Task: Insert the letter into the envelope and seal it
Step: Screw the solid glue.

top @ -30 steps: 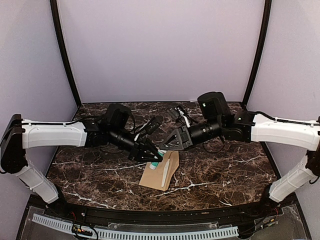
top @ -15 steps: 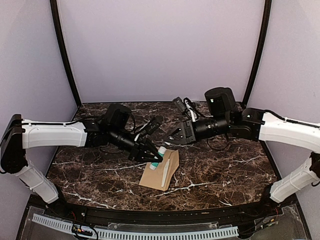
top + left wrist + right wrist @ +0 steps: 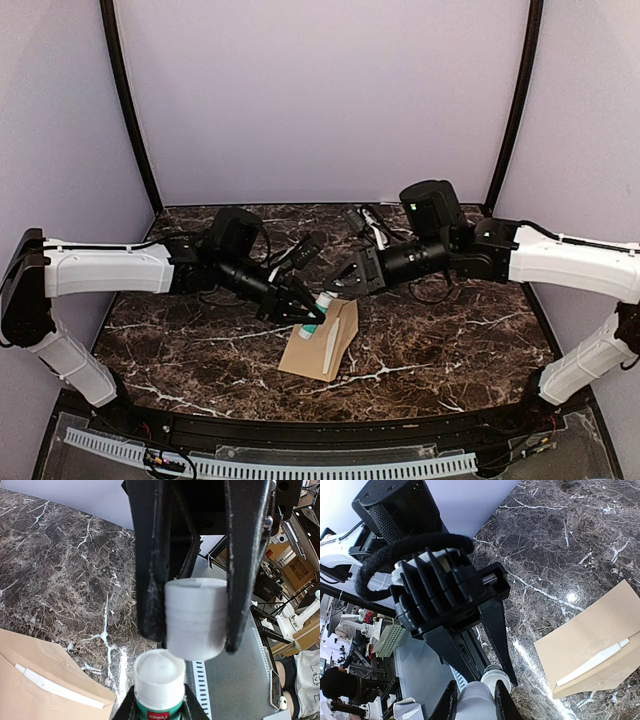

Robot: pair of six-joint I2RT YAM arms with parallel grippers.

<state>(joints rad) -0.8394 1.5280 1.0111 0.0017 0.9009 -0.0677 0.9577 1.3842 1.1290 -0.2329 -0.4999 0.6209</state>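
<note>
Right gripper [image 3: 192, 632]: jaws clamped on a white ribbed cap [image 3: 195, 612]. Left gripper: jaws clamped on the body of a glue stick [image 3: 159, 682], whose bare white top faces the cap. Cap and stick stand apart with a narrow gap between them, and the cap sits slightly to one side of the stick's axis.

The envelope [image 3: 592, 630] lies flat on the marble table [image 3: 560, 535], below both sets of fingertips and a little toward the arms' bases. Neither gripper holds it. A pale strip [image 3: 594, 662] runs along its open edge. Whether this is the letter's edge or part of the flap cannot be told, and the letter shows nowhere else.

Likely hazards:
- (a) With the two axes offset, the cap's rim may catch the stick's lip and twist either piece out of its jaws
- (b) The exposed glue may smear the envelope's face if the stick comes down short of the flap
- (c) The loose envelope may slide or buckle when the stick drags across it
- (d) A dropped cap may roll out of reach
</note>
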